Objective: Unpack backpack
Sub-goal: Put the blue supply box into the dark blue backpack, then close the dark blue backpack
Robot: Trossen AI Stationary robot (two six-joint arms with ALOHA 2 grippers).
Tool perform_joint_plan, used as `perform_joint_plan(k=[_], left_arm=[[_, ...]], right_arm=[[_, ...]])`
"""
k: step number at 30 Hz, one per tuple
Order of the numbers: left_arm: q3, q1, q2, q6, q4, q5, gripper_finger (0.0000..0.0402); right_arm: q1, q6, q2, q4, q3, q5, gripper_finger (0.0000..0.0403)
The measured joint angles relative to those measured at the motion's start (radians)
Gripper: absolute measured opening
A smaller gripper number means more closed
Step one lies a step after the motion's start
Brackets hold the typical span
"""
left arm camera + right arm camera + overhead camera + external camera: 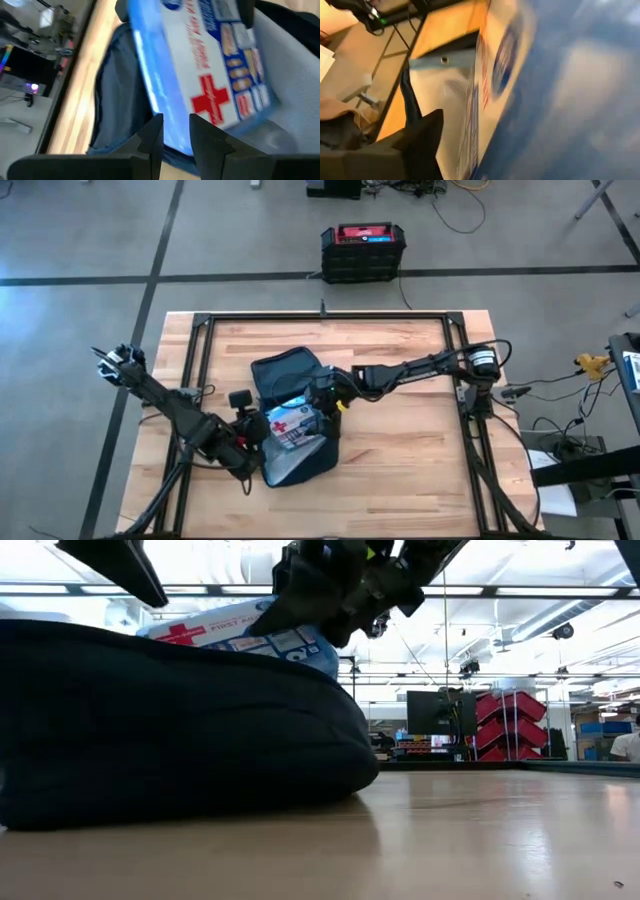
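Backpack (292,415) lying flat near the middle of the wooden table (400,470), opened wide, grey lining turned upward. Opened like this probably so that both arms reach inside from above without fighting the fabric.

First aid box (290,420), white and blue with a red cross, sitting in the open mouth of the bag, tilted and half out. In the low view, seen well above the dark bulk of the bag, one end raised higher than the other. Judged as the step of taking this box out, about in the middle of it.

Right gripper (328,398) reaching in from the right side of the table, at the far edge of the box. In the low view, dark fingers (330,600) closed around the upper corner of the box, so grasping it; held at the corner probably because only this part stands free of the lining.

Left gripper (252,426) at the near-left edge of the bag, just beside the box. In the left wrist view, fingertips (152,135) with only a narrow gap, against the lower blue edge of the box; grasping fabric, pressing, or holding nothing cannot be told. Placed there perhaps to keep the bag down while the box rises.

Black crate with red top (363,250) on the floor beyond the table, well apart, not involved.
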State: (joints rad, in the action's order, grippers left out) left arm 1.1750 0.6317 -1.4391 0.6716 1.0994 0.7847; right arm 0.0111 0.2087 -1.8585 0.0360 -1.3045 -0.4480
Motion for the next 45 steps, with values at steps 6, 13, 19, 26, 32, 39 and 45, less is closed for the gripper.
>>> perform_joint_plan(k=[6,13,19,26,32,39,45], left_arm=[[-0.052,-0.011,0.0,0.001,-0.027,0.02,0.0077],[-0.097,-0.011,0.0,-0.024,-0.129,0.02,0.0077],[-0.128,-0.012,0.0,-0.042,-0.187,0.006,0.0078],[-0.141,-0.011,0.0,-0.142,-0.288,-0.053,0.0078],[-0.143,-0.011,0.0,-0.17,-0.313,-0.057,0.0078],[-0.142,-0.012,0.002,-0.163,-0.247,-0.035,0.0078],[-0.142,-0.023,0.015,-0.146,-0.163,0.056,0.0078]], right_arm=[[0.0,-0.024,0.054,0.042,-0.002,0.006,0.0336],[-0.007,-0.131,0.149,0.138,-0.013,0.177,0.0307],[-0.075,-0.275,0.188,0.118,-0.013,0.373,0.0262],[-0.166,-0.364,0.096,0.074,-0.005,0.463,0.0141],[-0.185,-0.346,-0.015,0.047,-0.004,0.483,0.0012],[-0.209,-0.27,-0.06,0.077,-0.002,0.503,0.0003],[-0.247,-0.289,0.017,0.117,-0.025,0.5,0.0001]])
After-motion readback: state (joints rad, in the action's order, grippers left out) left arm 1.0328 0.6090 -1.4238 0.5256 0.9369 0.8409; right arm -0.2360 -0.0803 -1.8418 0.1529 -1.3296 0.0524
